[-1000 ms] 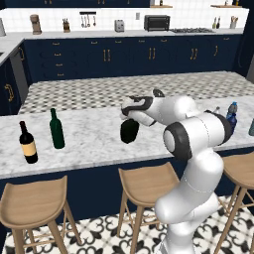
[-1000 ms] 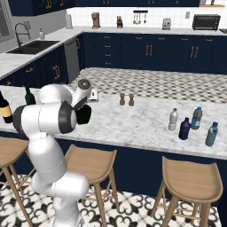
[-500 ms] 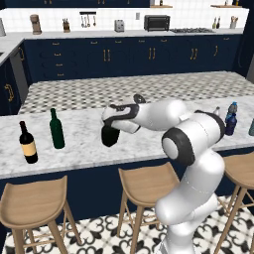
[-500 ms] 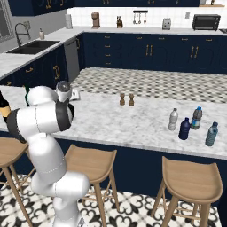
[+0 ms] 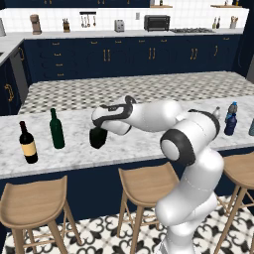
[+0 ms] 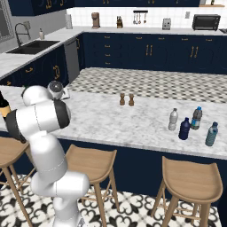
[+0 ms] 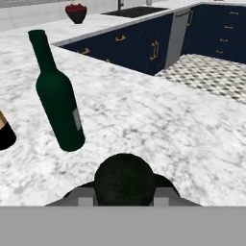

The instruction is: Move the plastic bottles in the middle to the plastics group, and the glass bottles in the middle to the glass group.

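My gripper [image 5: 99, 129] is shut on the neck of the squat, very dark glass bottle [image 5: 98, 139], holding it just over the marble counter [image 5: 129, 149]. In the hand view the bottle's round top [image 7: 125, 178] sits between the fingertips. The glass group stands to its left: a plain green wine bottle [image 5: 56, 130] [image 7: 58, 98] and a black one with a tan label [image 5: 28, 144] [image 7: 5, 132]. Far right on the counter are the navy bottle [image 6: 184, 129], the clear grey white-capped bottle [image 6: 173, 119], the blue-capped bottle [image 6: 196, 118] and the teal bottle [image 6: 211, 134].
Two small brown shakers [image 6: 126, 99] stand mid-counter at the back edge. Wooden stools [image 5: 146, 186] line the counter's near side. A dark bowl of red fruit [image 7: 76, 12] and a sink sit on the side counter that joins this one at the left.
The arm has swung left along the counter, carrying the squat dark bottle from the middle to a spot close beside the green wine bottle.
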Controlling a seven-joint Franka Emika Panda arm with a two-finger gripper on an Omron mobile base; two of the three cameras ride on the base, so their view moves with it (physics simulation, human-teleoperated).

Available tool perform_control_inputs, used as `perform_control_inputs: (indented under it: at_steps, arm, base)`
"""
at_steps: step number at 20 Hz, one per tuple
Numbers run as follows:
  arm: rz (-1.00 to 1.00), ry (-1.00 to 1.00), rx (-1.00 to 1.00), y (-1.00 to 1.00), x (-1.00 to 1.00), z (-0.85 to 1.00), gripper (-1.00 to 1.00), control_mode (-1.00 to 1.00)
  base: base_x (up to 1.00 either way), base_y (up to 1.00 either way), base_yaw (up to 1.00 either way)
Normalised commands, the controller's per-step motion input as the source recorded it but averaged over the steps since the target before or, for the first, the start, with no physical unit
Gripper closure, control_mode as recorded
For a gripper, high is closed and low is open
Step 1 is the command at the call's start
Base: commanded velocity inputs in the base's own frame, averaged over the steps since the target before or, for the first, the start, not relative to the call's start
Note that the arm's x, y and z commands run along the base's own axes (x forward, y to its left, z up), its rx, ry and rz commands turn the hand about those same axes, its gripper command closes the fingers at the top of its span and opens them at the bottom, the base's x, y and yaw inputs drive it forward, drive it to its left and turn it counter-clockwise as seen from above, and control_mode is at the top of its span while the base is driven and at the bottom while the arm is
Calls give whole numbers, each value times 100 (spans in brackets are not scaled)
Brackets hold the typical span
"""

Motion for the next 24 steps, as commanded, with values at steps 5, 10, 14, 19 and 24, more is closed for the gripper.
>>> perform_control_inputs:
  at_steps: [5,10,14,19,24]
  arm:
    - [5,-1,0,62,9,0,100,-100]
    - [2,-1,0,35,2,0,100,-100]
    - [0,0,0,25,4,0,100,-100]
    - [0,0,0,26,3,0,100,-100]
    - [0,0,0,22,17,0,100,-100]
  base:
    - [0,0,0]
    - [0,0,0]
    - [0,0,0]
    - [0,0,0]
    - [0,0,0]
